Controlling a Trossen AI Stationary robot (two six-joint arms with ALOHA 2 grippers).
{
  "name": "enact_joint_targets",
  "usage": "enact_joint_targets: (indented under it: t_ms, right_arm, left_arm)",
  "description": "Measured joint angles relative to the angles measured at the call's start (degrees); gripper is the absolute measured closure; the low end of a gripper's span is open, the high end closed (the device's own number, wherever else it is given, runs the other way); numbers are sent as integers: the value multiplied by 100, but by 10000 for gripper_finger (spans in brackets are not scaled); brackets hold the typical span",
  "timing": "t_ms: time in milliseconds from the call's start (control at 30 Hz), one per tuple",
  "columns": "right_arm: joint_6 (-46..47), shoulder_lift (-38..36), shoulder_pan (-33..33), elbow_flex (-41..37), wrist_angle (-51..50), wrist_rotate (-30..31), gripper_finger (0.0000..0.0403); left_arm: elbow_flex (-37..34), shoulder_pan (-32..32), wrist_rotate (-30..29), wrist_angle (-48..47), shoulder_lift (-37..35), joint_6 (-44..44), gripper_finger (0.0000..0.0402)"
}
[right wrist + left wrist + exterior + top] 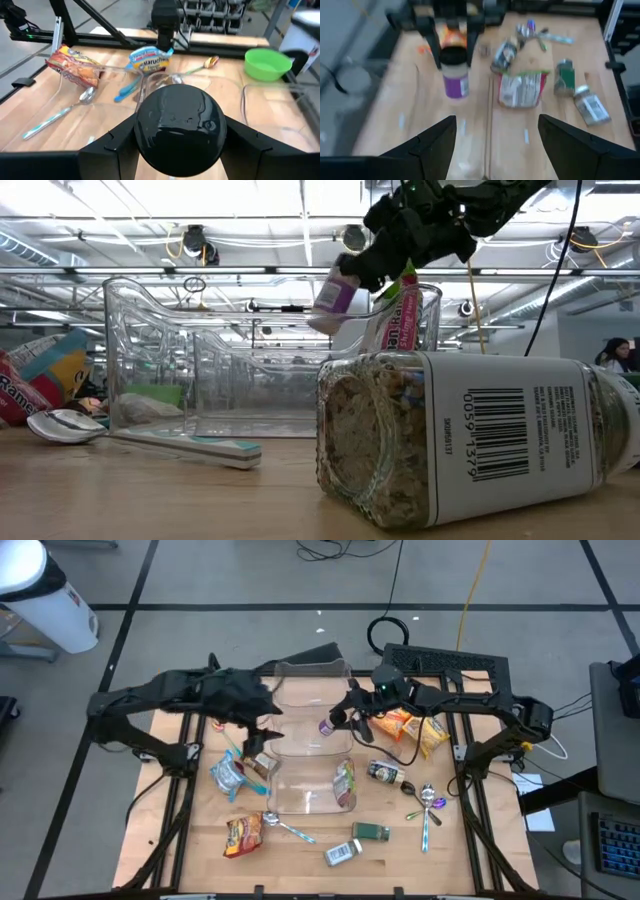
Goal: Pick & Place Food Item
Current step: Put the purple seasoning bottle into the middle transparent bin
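The right gripper (pixel 338 721) held a purple jar (pixel 327 727) by its black lid, jaws clamped around it, hanging upright over the clear bin (pixel 311 705), while the left gripper (pixel 262 725) moved just beside, jaws wide and empty.

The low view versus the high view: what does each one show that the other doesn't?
Only the low view shows the ceiling lights and a person at the far right of the room. Only the high view shows the left end effector, open beside the clear bin, plus the keyboard and cables on the floor. Both show the right end effector holding the purple jar with a dark lid above the bin, and a spice jar lying on its side.
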Motion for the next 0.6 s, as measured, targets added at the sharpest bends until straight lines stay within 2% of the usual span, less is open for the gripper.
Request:
enact_joint_targets:
  t_ms: [100,267,333,467,600]
  right_arm:
    - [8,0,-21,0,-304,287,200]
    - [23,0,20,-2,-487,862,200]
    - [104,0,29,-2,-535,942,200]
    - [127,0,44,-2,-731,859,200]
    - [132,0,121,-4,-837,1100,200]
  left_arm:
    - [-516,-263,-321,657,-466,161,112]
    - [-1756,-530,-467,1917,-1191,246,112]
    - [-2342,-605,-498,2285,-1436,276,112]
    - [-3565,-612,-511,3561,-1873,477,112]
    - [-4689,-505,-522,5083,-2159,689,112]
